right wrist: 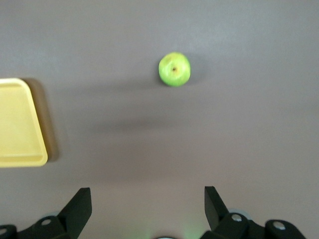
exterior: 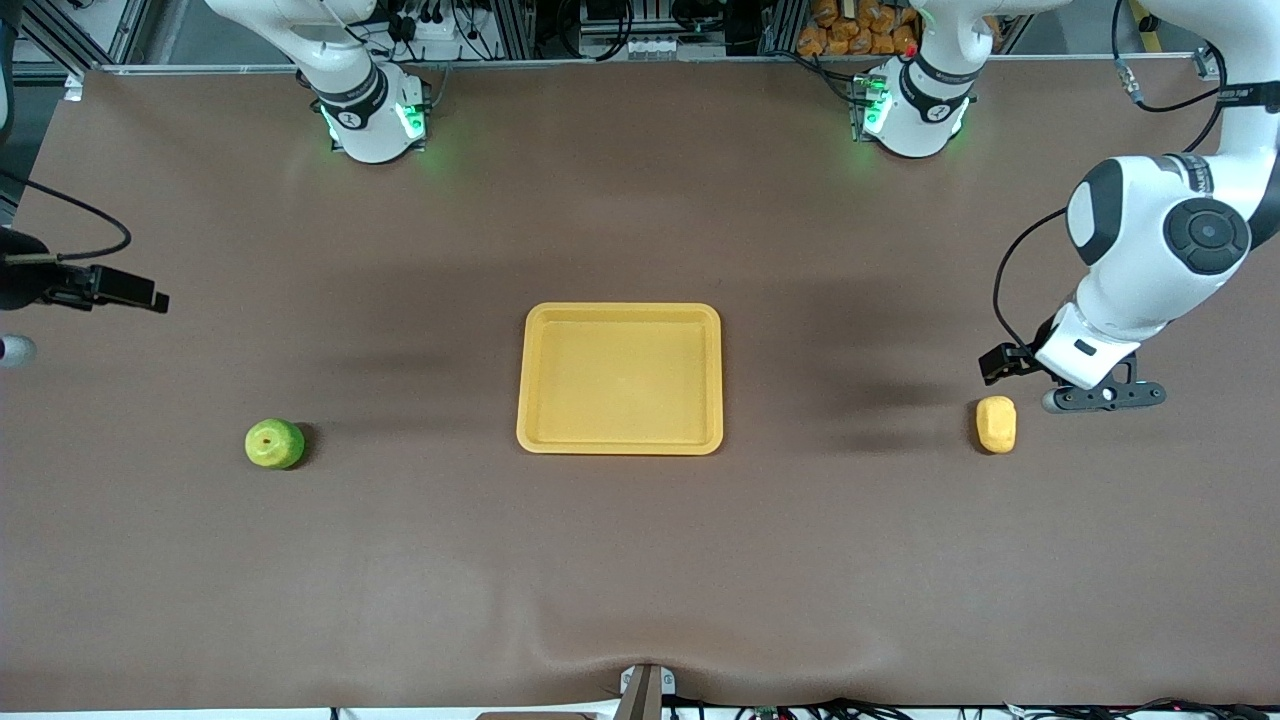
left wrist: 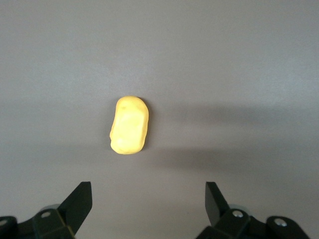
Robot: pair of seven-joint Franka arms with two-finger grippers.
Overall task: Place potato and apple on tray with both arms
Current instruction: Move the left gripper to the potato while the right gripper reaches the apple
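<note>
— Left gripper?
— Wide, in the air by the potato, which lies toward the left arm's end.
— Right gripper?
— Wide too, up over bare table; apple toward its end. Tray empty between them.

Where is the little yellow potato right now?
The potato lies on the table toward the left arm's end, apart from the tray, with the open left gripper hanging close above it.

Tray and right gripper cut off by frame edges
</note>
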